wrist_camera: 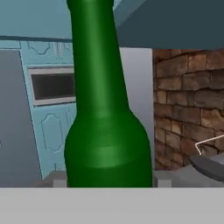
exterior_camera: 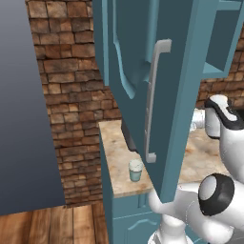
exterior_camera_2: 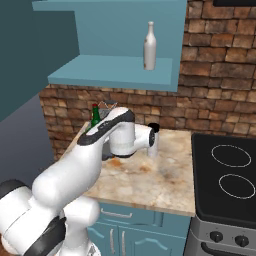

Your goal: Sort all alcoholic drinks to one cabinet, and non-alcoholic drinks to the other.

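Brick backs your speckled stone counter [exterior_camera_2: 150,185]. Your gripper [wrist_camera: 109,183] pinches a dark green glass bottle [wrist_camera: 105,131] low on its body; lift carelessly and the tall neck could tip. A slim cream-white bottle [exterior_camera_2: 149,46] already stands on the open shelf [exterior_camera_2: 115,70].

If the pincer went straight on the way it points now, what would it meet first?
The green bottle: in the hand view it stands dead ahead and very close, its body between the fingertips, so the pincer already looks closed on it. Beyond it the line leads toward the grey panel and pale cabinet fronts, though that depth is unclear.
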Motion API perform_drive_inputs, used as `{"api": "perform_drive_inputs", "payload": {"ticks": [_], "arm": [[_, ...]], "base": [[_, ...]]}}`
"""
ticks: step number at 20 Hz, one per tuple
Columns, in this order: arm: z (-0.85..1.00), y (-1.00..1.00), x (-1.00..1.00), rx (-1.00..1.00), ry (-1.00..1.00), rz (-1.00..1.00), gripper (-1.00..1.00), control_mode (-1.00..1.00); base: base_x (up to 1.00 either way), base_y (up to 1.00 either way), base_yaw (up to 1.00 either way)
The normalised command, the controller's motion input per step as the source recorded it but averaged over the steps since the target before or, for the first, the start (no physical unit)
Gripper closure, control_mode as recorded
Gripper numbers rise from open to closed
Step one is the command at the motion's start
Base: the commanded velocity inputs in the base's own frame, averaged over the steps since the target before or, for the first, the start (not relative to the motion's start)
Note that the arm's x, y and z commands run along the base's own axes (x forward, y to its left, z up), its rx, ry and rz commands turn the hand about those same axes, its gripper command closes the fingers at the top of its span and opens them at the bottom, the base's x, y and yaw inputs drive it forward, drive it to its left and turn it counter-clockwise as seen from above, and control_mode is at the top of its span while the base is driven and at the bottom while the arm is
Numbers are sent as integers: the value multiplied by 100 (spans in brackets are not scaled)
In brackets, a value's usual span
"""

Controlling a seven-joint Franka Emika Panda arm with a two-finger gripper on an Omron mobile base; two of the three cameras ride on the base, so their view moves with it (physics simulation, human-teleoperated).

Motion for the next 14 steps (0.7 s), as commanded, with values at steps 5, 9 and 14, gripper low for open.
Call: {"api": "perform_drive_inputs", "payload": {"ticks": [5, 9, 14], "arm": [[57, 0, -6, 0, 0, -12, 100, -100], [51, 0, -18, 1, 0, -7, 100, -100], [41, 0, -4, 0, 0, -23, 100, -100]], "base": [[0, 0, 0], [0, 0, 0], [0, 0, 0]]}}
